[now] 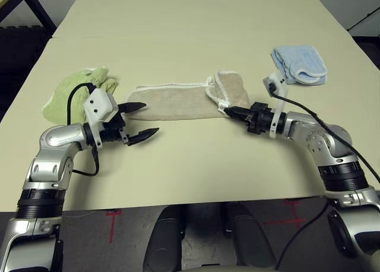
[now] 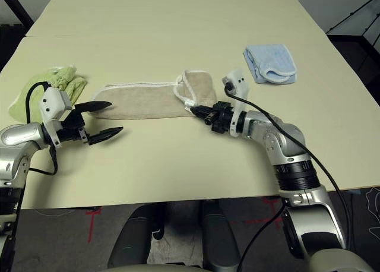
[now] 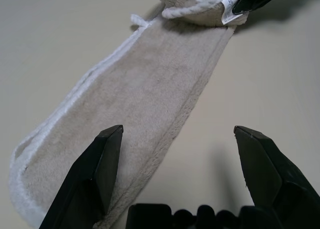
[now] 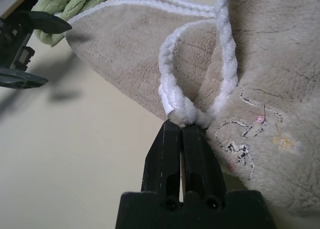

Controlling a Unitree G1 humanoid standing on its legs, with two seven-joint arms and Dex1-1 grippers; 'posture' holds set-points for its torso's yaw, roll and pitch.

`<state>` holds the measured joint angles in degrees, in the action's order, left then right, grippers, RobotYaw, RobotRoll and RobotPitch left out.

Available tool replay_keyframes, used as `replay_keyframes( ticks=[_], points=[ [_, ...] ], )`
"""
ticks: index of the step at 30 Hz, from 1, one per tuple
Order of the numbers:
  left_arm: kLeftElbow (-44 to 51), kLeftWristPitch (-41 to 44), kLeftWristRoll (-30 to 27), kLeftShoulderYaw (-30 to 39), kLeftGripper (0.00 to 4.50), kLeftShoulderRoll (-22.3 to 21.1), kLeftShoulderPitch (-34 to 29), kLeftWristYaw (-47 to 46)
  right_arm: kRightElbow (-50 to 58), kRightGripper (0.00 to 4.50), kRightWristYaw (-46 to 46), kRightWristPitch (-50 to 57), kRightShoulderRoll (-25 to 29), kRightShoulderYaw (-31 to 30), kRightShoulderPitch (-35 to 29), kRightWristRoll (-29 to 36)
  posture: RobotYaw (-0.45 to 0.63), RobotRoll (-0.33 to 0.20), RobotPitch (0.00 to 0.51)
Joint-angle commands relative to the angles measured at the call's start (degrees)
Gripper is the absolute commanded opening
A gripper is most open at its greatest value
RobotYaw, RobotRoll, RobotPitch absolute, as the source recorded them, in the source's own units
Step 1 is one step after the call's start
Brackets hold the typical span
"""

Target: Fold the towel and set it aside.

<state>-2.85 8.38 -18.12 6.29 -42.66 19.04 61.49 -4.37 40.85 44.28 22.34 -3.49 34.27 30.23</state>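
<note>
Nearest the camera, both silver forearms are reaching forward over the cream table [image 1: 196, 171]. Using the long beige terry towel with white stitched edging [image 1: 178, 103] as the landmark, the left gripper [image 1: 140, 120] is hovering just off the towel's left end, its two black fingers spread wide and holding nothing; in the left wrist view the towel's end is lying between and beyond those fingers [image 3: 102, 176], not touched by them. The right gripper [image 1: 230, 111] is sitting at the towel's right end, pointing left and slightly down, its fingers pressed fully together on the white corded edging [image 4: 186, 116] where the edge is bunching into a loop. That right end is lying doubled back over the towel's flat length, and a small stitched motif [image 4: 240, 149] is showing on the raised part. A crumpled pale green cloth [image 1: 74, 94] is lying beyond the towel's left end. A folded light blue cloth [image 1: 300, 64] is lying well to the right of the towel, farther back.
</note>
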Motion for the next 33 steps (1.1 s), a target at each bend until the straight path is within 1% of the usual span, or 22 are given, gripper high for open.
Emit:
replay_keyframes(
  ticks=[1,5,8,11,12,15,17,20,21,22,24,28,30,33],
  points=[
    [1.3,0.9,-0.4,-0.2,4.5,-0.2,-1.2,-0.4,-0.1,0.04,-1.2,1.0,-1.4,-0.8,0.9,-1.0,0.05,0.0,0.17],
    [1.3,1.0,-0.4,-0.3,4.5,0.0,-1.2,-0.6,-0.9,0.04,-2.2,1.0,-3.6,-2.1,1.6,-2.5,0.06,0.0,0.165],
    [1.8,1.2,-0.5,-0.2,4.5,-0.2,-1.5,-0.7,-1.0,0.04,-2.2,1.3,-4.1,-3.1,1.6,-3.8,0.06,0.0,0.159],
    [2.2,1.5,-0.6,0.0,4.5,-0.4,-1.8,-0.7,-1.1,0.78,-1.3,0.2,-3.7,-4.4,1.5,-5.4,0.06,0.0,0.157],
    [2.1,1.5,-0.6,0.0,4.5,-0.4,-1.8,-0.7,-1.1,1.14,-0.3,-1.3,-3.7,-4.7,1.5,-5.9,0.06,0.0,0.156],
    [1.7,1.3,-0.5,0.0,4.5,-0.4,-2.0,-0.6,-1.3,2.15,3.6,-9.2,-3.9,-3.7,1.2,-6.4,0.06,0.0,0.154],
    [1.3,1.0,-0.3,0.0,4.5,-0.4,-2.0,-0.5,-2.2,2.91,7.3,-15.9,-3.5,-2.9,1.3,-6.7,0.06,0.0,0.154],
    [0.7,0.7,-0.2,-0.2,4.5,-0.2,-2.0,-0.3,-4.0,3.96,11.3,-22.2,-3.0,-0.9,2.4,-6.1,0.05,0.0,0.153],
    [0.4,0.5,-0.2,-0.3,4.5,-0.2,-1.9,-0.2,-4.7,4.28,12.4,-23.7,-3.0,-0.5,2.9,-6.0,0.05,0.0,0.153],
    [0.1,0.3,-0.1,-0.4,4.5,-0.2,-1.9,-0.1,-5.6,4.44,13.5,-25.1,-2.8,-0.3,3.5,-6.0,0.04,0.0,0.153],
    [-0.7,-0.1,0.0,-0.7,4.5,-0.1,-1.6,0.2,-8.2,4.44,15.8,-27.8,-2.5,-1.4,4.9,-7.6,0.04,0.0,0.152],
    [-2.1,-0.8,0.3,-1.1,4.5,0.1,-0.6,0.7,-15.3,4.44,19.5,-35.0,-3.0,-6.9,8.3,-14.4,0.04,0.0,0.152],
    [-2.4,-0.9,0.4,-1.3,4.5,0.2,-0.2,0.8,-19.0,4.44,19.8,-36.8,-3.6,-9.2,10.0,-17.5,0.04,0.0,0.152],
    [-2.4,-1.2,0.3,-1.4,4.5,0.3,-0.4,0.6,-24.8,4.44,19.2,-40.1,-5.6,-10.9,12.3,-20.7,0.05,0.0,0.15]
  ],
)
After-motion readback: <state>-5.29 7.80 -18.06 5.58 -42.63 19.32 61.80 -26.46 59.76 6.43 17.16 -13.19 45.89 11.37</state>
